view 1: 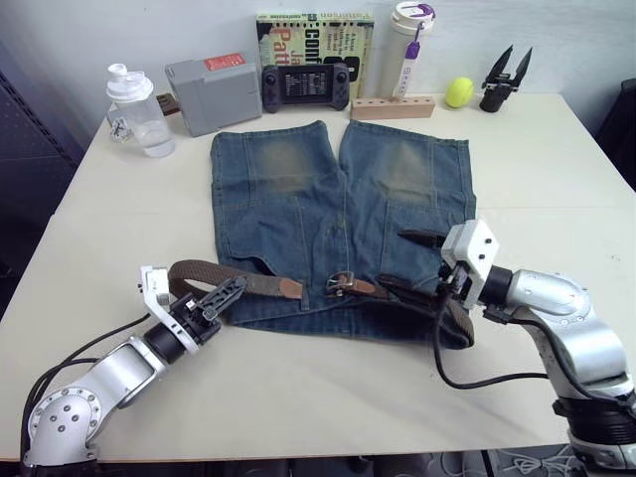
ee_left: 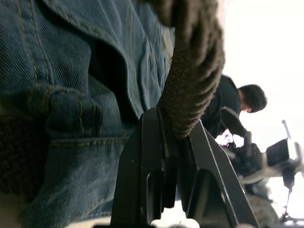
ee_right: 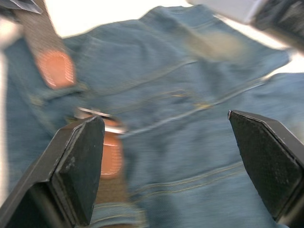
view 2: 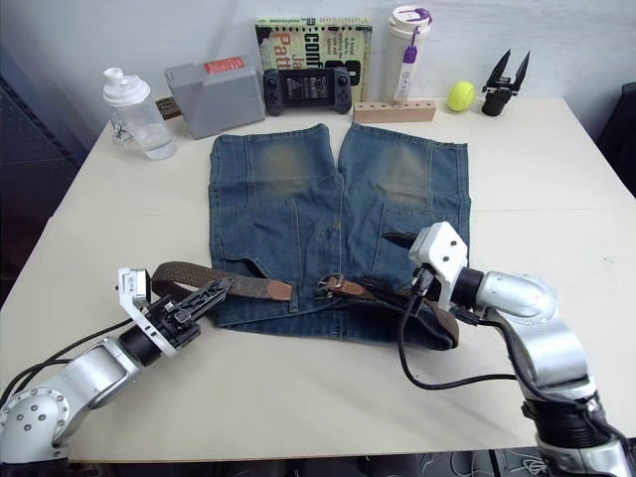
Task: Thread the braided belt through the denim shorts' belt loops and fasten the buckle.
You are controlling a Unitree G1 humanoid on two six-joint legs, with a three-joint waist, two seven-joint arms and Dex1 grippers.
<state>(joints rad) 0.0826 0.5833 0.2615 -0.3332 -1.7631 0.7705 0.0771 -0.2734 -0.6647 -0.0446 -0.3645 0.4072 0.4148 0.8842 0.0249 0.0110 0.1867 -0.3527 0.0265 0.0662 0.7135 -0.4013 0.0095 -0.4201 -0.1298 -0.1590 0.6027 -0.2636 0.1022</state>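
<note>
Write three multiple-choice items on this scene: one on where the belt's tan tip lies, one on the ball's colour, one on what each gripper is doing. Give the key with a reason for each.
1. Where does the tan tip of the braided belt lie?
A. on the waistband of the denim shorts
B. beside the water bottle
C. off the table's edge

2. What colour is the ball at the back of the table?
A. red
B. yellow-green
C. blue

3. How do the grippers stand?
A. both open
B. both shut
C. left gripper shut on the belt, right gripper open

Key: 1 A, the tip rests on denim short of the buckle. 2 B, the head views show it yellow-green. 3 C, the left wrist view shows the strap pinched, and the right wrist view shows fingers wide apart.
</note>
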